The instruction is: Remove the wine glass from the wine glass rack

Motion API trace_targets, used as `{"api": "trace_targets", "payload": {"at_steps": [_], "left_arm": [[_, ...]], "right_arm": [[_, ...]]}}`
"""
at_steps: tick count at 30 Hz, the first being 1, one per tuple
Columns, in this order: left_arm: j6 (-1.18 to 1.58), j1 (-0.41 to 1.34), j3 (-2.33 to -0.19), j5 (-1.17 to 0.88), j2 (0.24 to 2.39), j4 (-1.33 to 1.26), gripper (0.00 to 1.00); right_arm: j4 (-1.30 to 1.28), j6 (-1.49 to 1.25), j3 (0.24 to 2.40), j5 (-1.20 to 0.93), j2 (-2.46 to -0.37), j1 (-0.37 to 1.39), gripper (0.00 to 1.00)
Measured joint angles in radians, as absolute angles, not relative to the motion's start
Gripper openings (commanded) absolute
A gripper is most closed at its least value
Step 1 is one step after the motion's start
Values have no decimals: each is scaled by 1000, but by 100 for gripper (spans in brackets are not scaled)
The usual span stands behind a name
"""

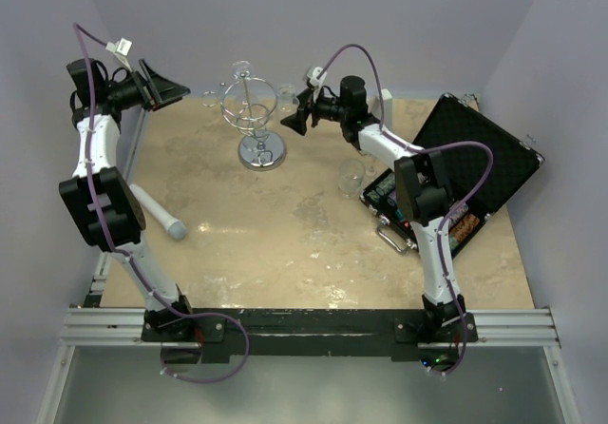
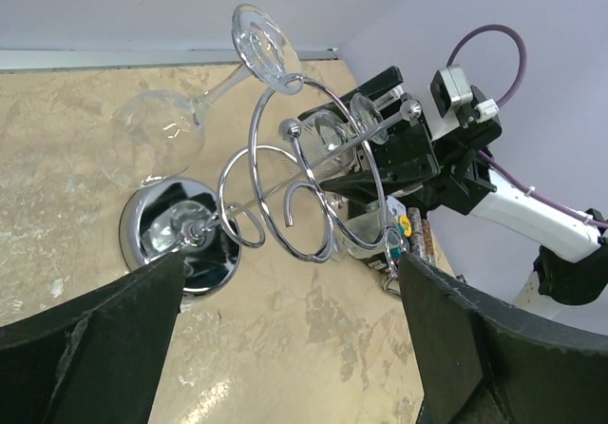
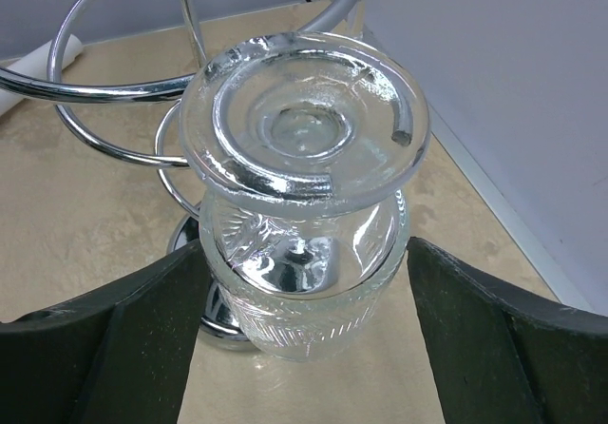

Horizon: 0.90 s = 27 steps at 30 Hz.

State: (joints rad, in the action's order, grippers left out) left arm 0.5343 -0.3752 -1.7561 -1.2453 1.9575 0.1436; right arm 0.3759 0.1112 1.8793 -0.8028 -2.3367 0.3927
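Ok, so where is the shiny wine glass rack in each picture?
Top external: the wine glass rack stands at the far middle of the table, between the two arms.
Left wrist: it fills the middle, looking tipped over, with its round base at the left.
Right wrist: its chrome rings show, upper left, and its round base, lower down behind the glass.
Shared landmark: the upside-down wine glass between the fingers of the right pincer.
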Motion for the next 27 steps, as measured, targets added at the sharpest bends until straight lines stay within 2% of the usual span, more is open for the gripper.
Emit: {"api": "trace_targets", "payload": {"at_steps": [20,24,25,26,27], "left_arm": [[539,-375,-1752,-1253,1952,116,94],[540,-375,-1752,-1253,1952,112,94],[541,-375,-1752,-1254,1952,111,94],[542,-375,-1752,-1254,1952,110,94],[542,-375,-1751,-1254,1952,107,94]], "right_arm": [[382,106,1879,-735,-2337,400,35],[382,105,1879,-732,-2337,400,20],[381,106,1879,-732,-2337,400,14],[382,106,1879,-731,-2337,400,2],[382,106,1879,-731,-2337,400,0]]}}
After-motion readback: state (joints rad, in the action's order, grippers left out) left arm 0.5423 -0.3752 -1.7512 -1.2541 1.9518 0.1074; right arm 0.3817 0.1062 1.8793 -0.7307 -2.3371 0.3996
